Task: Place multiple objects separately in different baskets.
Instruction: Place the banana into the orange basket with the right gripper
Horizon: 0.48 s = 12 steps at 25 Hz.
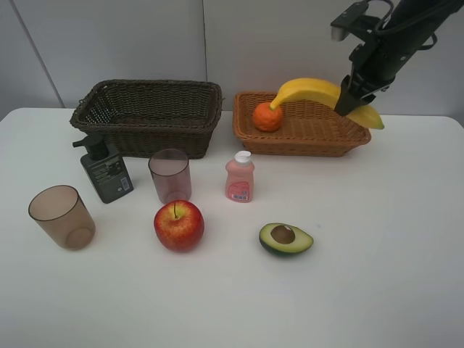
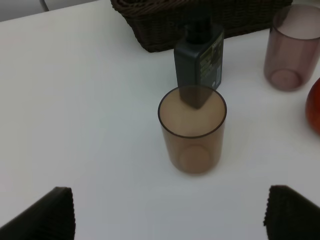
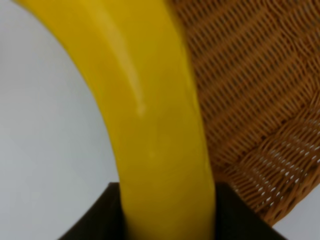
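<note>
in the left wrist view, cropped by the frame edge: red apple down to a sliver, far cup, dark basket. seen only through the near cup: base of the pump bottle. in the exterior view, hidden behind the right gripper: a stretch of the banana. in the right wrist view, blurred and cropped at both ends.
</note>
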{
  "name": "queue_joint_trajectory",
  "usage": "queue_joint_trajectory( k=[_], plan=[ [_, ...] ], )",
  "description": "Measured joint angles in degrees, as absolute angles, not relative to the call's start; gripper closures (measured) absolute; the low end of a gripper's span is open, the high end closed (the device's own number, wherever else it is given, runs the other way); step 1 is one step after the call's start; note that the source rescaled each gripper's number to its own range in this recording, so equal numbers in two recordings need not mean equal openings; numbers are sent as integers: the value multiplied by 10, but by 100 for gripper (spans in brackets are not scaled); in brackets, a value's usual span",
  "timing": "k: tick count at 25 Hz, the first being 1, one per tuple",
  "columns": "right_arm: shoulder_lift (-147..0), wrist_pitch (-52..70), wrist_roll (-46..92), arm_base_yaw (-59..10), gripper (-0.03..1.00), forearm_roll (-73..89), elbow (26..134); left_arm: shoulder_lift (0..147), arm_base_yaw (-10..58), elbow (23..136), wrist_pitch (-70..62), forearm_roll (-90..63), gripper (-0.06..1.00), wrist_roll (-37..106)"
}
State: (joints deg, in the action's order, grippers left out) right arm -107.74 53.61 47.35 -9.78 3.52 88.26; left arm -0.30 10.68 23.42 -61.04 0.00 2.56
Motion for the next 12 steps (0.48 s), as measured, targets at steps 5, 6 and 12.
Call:
queue_joint_trajectory(
  k=[5,6,12],
  plan=[
    [-1136,530,474,-98,92,35,949,-3,107,234,-610,0,-6,26],
    [-1147,529,474,-98,92,36,962,-3,107,234,-610,0,-6,26],
    [-1215,524,474,-98,92,40,1013,-3,107,234,-610,0,-6,26]
  ],
)
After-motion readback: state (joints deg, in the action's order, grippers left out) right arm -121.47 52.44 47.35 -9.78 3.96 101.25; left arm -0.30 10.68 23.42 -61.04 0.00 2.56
